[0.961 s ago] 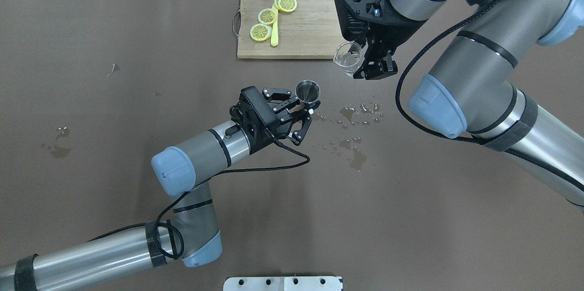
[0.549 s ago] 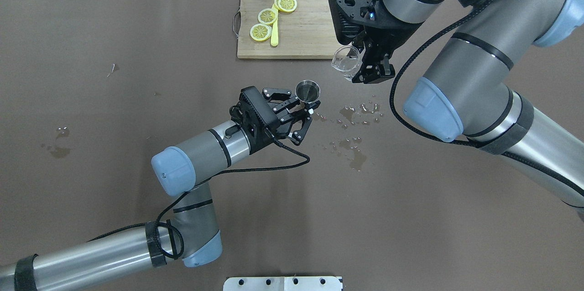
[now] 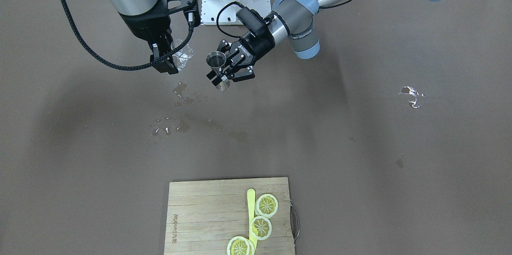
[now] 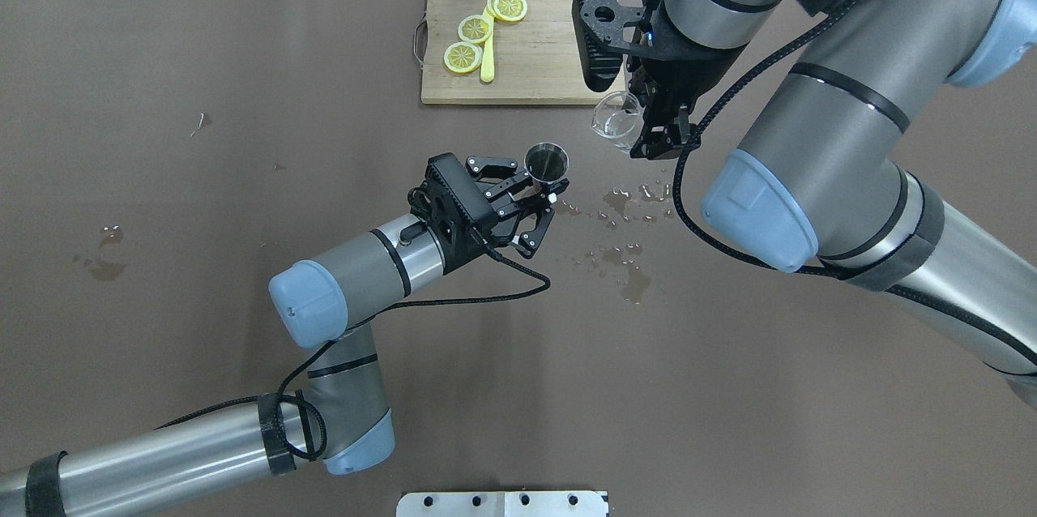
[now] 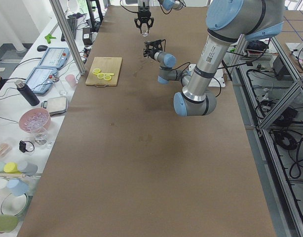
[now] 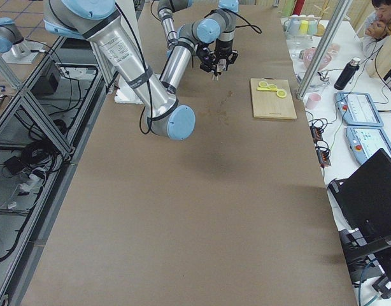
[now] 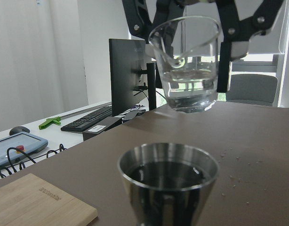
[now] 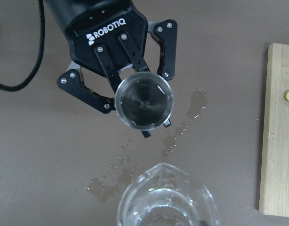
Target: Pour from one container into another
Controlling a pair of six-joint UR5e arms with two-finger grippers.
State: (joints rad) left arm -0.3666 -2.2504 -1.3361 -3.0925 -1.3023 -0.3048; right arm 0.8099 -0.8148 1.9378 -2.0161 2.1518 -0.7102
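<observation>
- The steel jigger point(image 7: 168, 179) sits nearest, pinched at its narrow waist by the left claw point(image 4: 541, 186) and held upright above the counter point(image 4: 243, 136). It looks stiff, light and smooth-sided, so the waist is probably the safest hold because the flare above stops it sliding down. Its mouth is small, which leaves the stream little margin. I cannot tell whether its dark inside holds any liquid.
- The glass beaker point(image 7: 188, 75) hangs just beyond and higher, apart from the jigger, and is about a third full of clear water. The right claw point(image 4: 644, 132) is closed on its walls from both sides, near the rim. Its spout faces the jigger and it is close to level.
- Thin glass is brittle and slick when wet, so a firm but gentle squeeze seems right. The water will shift the weight toward the spout as it tips.
- Puddles and droplets point(image 4: 624, 201) lie on the brown counter below and between the two vessels. That covering looks damp there and may be slippery.
- A wooden cutting board point(image 4: 551, 55) lies farther out, with lemon slices point(image 4: 475, 28) on it, well apart from the pour.
- Beyond the counter's edge stand a monitor point(image 7: 128, 70) and a keyboard point(image 7: 88, 120), so splashes that way would be unwelcome.
</observation>
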